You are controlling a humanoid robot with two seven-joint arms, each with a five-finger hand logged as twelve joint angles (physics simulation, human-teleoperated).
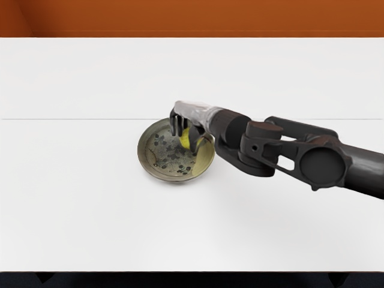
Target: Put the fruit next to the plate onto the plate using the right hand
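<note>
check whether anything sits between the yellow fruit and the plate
Nothing visible does. The right hand holds the yellow fruit over the right side of the plate, fingers curled around it. Whether the fruit already touches the plate cannot be told.

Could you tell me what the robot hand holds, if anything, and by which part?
The right robot hand grips the yellow fruit from above, fingers around its sides, over the plate.
</note>
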